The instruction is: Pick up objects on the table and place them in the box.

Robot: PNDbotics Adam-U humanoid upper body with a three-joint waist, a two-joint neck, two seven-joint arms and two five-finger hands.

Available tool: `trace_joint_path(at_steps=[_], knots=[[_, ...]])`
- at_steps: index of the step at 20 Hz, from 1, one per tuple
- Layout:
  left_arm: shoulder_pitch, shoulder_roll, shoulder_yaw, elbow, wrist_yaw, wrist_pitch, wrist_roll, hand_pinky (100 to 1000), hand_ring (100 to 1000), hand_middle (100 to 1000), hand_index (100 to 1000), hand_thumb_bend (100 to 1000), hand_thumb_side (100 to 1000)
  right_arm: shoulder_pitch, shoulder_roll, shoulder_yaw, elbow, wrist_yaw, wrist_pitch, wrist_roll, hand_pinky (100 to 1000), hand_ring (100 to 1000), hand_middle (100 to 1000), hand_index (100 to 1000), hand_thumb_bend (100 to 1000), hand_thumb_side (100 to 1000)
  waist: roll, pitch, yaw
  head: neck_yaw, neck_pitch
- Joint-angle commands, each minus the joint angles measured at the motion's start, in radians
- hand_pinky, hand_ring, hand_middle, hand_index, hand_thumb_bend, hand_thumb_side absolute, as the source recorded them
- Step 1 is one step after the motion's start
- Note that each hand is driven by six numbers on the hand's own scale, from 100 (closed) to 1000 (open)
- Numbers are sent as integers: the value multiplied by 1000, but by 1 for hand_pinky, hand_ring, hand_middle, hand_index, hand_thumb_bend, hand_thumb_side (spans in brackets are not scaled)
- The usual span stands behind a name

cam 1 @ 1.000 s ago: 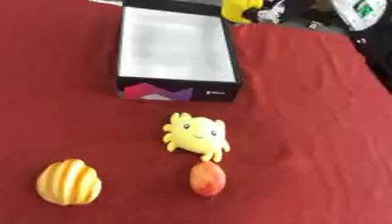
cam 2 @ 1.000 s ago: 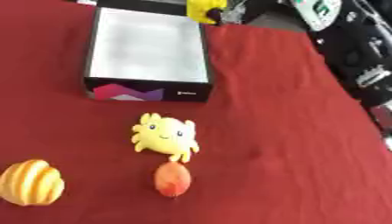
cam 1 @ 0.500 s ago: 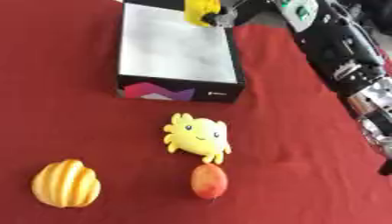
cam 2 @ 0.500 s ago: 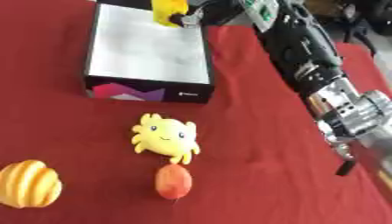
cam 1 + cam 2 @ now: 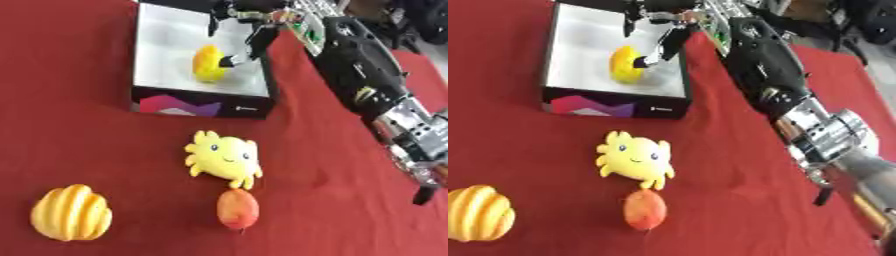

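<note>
the right hand (image 5: 241, 30) reaches over the box (image 5: 201, 102), fingers (image 5: 259, 42) spread beside the yellow fruit (image 5: 208, 63) lying inside, apparently letting it go, while crab (image 5: 223, 158), peach (image 5: 237, 208) and ribbed bread roll wait on the bench (image 5: 79, 150).

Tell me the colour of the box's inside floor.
White. The box has a white floor and a dark outer front with pink and purple shapes; it shows best in the left eye view.

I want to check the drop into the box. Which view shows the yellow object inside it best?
The left eye view: the yellow object lies whole on the box floor beside the right hand. The right eye view shows nearly the same, closer to the hand's fingers.
</note>
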Motion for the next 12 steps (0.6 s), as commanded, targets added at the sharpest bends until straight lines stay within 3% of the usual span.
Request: trace_joint_path(at_steps=[1,2,3,6,8,9,11,12], knots=[[-5,31,4,-18,-3,0,-6,832,813,740,785,100,641,-12,-26,-14,5,47,-14,-42,854,861,810,875,442,597,-2,-6,-4,-4,-5],[-3,32,4,-18,-4,0,-6,833,814,741,785,100,641,-12,-27,-18,9,49,-14,-62,869,887,844,916,441,493,-1,-8,-6,-3,-3],[0,32,4,-18,-5,2,-6,833,814,741,785,100,642,-14,-30,-22,13,45,-14,-82,874,896,851,927,442,526,0,-10,-8,-1,-1],[5,32,5,-18,-4,8,2,832,815,744,795,100,643,-22,-40,-48,27,31,-14,-142,893,917,871,959,442,497,3,-14,-14,2,7],[8,33,4,-18,-6,10,1,833,815,744,791,100,642,-24,-46,-58,32,16,-14,-171,905,916,867,958,438,414,5,-17,-19,4,11],[11,34,5,-18,-8,10,-1,833,815,744,792,100,642,-23,-50,-54,30,-1,-14,-177,911,917,867,961,439,414,7,-19,-21,5,13],[15,34,5,-18,-9,12,-1,833,816,744,791,100,642,-19,-59,-44,19,-57,-14,-168,929,915,862,966,442,508,9,-21,-26,10,17],[16,34,5,-18,-8,12,-1,833,816,744,791,100,642,-16,-66,-40,15,-96,-14,-152,937,908,854,959,440,757,9,-23,-28,12,20]])
